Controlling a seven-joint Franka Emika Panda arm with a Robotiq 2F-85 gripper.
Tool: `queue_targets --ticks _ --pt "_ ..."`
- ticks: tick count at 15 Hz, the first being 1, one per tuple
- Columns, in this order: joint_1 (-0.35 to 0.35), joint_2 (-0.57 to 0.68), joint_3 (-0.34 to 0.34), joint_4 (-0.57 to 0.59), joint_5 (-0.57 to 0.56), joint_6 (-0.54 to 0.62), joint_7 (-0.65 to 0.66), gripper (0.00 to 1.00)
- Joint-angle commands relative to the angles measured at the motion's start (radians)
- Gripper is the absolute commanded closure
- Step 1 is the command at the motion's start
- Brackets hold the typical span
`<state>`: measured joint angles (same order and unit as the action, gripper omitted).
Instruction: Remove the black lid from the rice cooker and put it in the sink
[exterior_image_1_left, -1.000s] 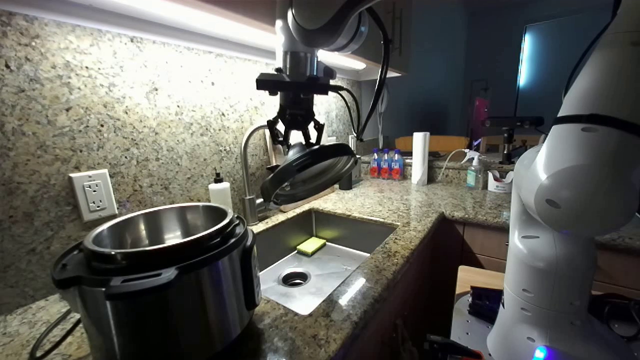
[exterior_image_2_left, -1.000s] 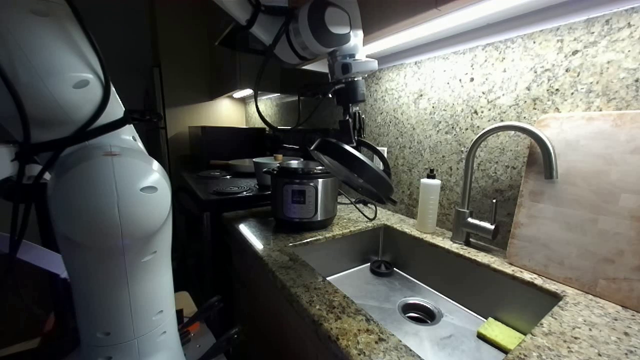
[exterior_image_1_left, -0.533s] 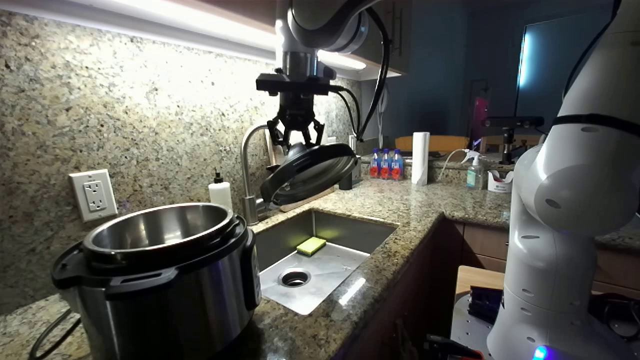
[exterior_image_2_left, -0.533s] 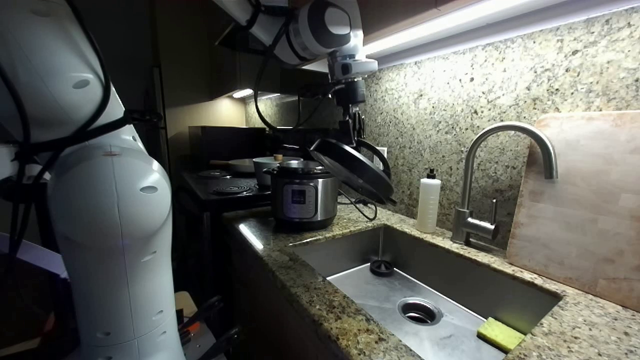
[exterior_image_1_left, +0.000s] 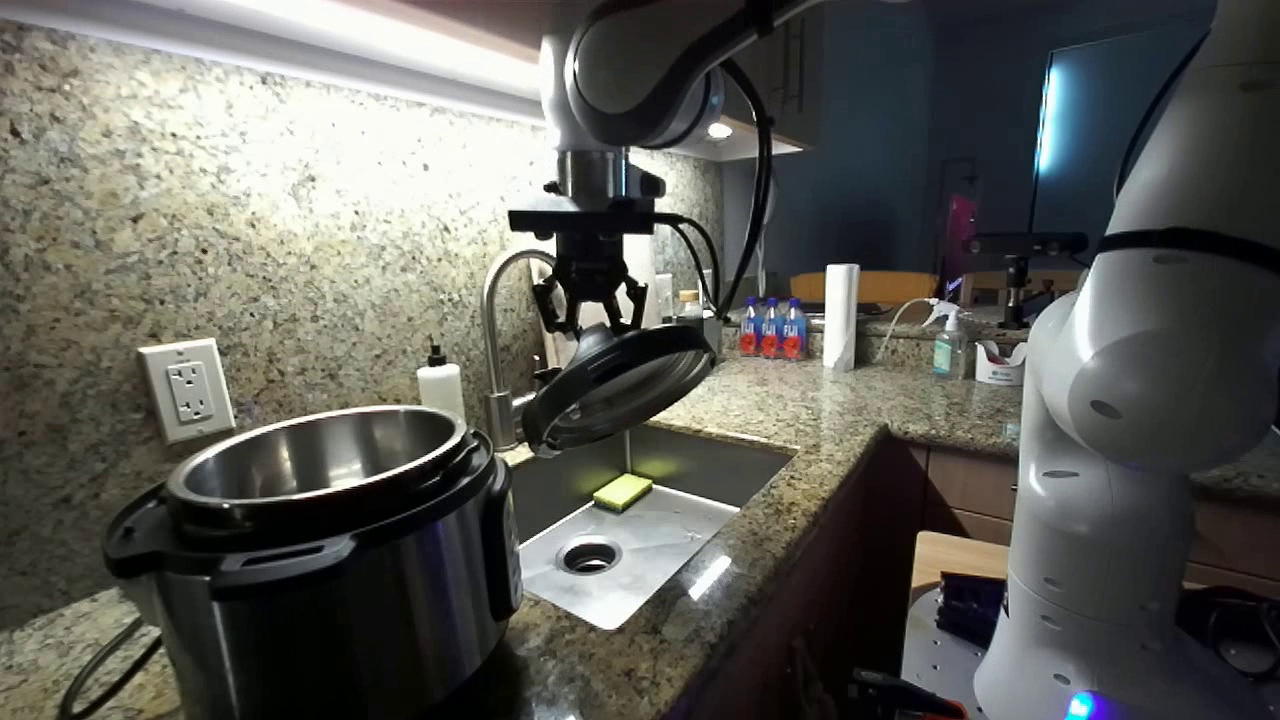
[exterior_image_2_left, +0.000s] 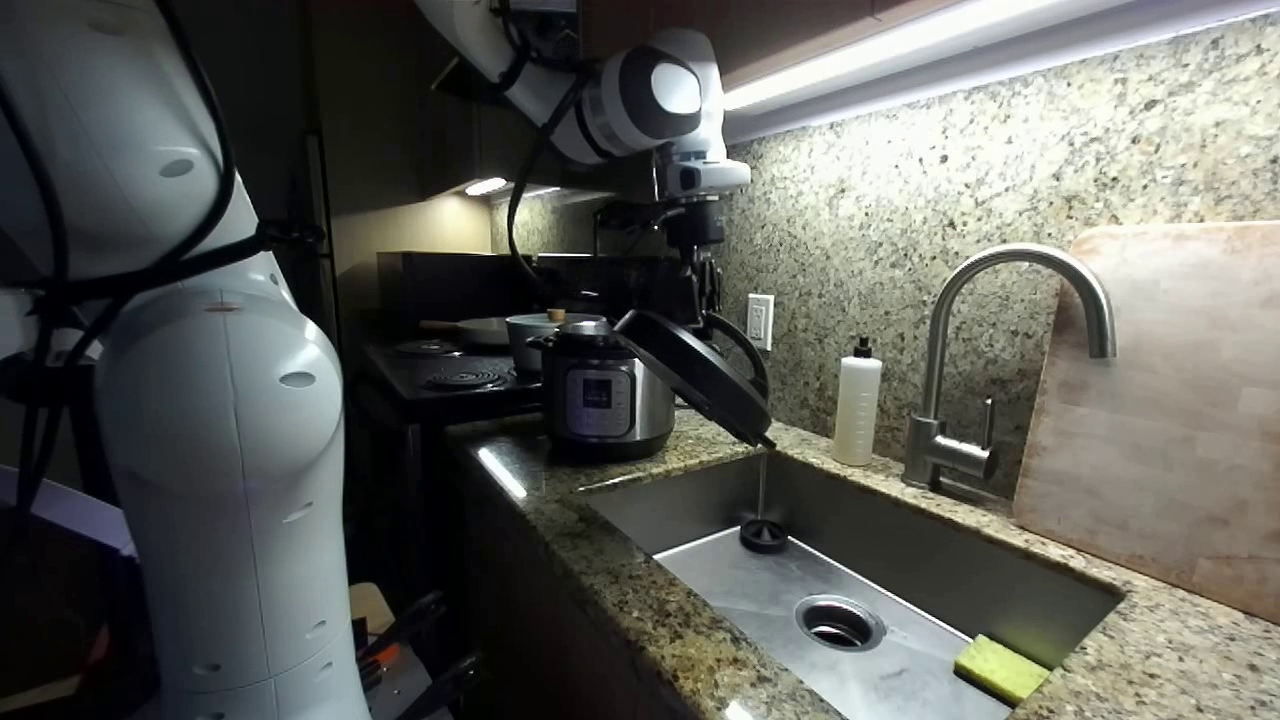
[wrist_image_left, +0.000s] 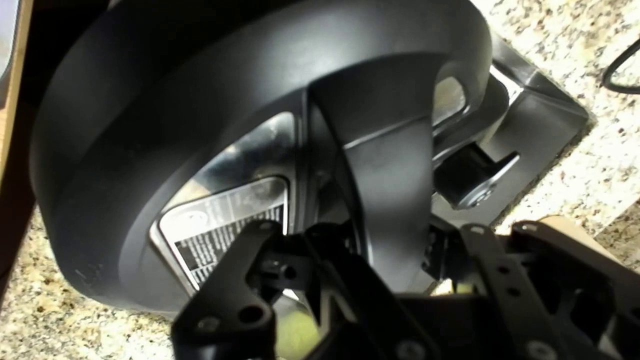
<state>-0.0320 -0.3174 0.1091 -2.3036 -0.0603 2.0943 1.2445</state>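
Note:
The black lid (exterior_image_1_left: 622, 385) hangs tilted in the air above the far part of the steel sink (exterior_image_1_left: 710, 460). My gripper (exterior_image_1_left: 602, 322) is shut on the lid's raised handle, which sits between its fingers in the wrist view (wrist_image_left: 392, 245). In an exterior view the lid (exterior_image_2_left: 690, 375) overlaps the rice cooker (exterior_image_2_left: 605, 400) and its low edge hangs near the sink (exterior_image_2_left: 900, 545) corner. The rice cooker (exterior_image_1_left: 340, 610) stands uncovered on the counter beside the sink, its steel inner pot showing. In the wrist view the lid (wrist_image_left: 240, 65) hides much of the sink.
A curved faucet (exterior_image_2_left: 950, 340) and a soap bottle (exterior_image_2_left: 857, 405) stand along the sink's back edge. A cutting board (exterior_image_2_left: 1170, 400) leans on the wall. A yellow sponge (exterior_image_1_left: 622, 492) and a black drain piece (exterior_image_2_left: 763, 536) lie in the sink. A cabinet hangs above the arm.
My gripper and the held lid have moved down toward the sink during the last half second. They were still before that. The cooker has not moved.

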Motion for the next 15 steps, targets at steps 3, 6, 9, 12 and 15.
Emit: queue_targets --ticks 3,6,9,12,15 --pt "-0.033 0.030 -0.019 -0.021 -0.030 0.133 0.016 0.93" --pt "-0.046 0.070 -0.031 -0.027 -0.056 0.195 0.025 0.93" --pt "-0.062 0.111 -0.049 -0.032 -0.092 0.261 0.035 0.92" --pt "-0.076 0.156 -0.072 -0.029 -0.132 0.306 0.045 0.93" --pt "-0.082 0.187 -0.099 -0.037 -0.164 0.356 0.059 0.92"
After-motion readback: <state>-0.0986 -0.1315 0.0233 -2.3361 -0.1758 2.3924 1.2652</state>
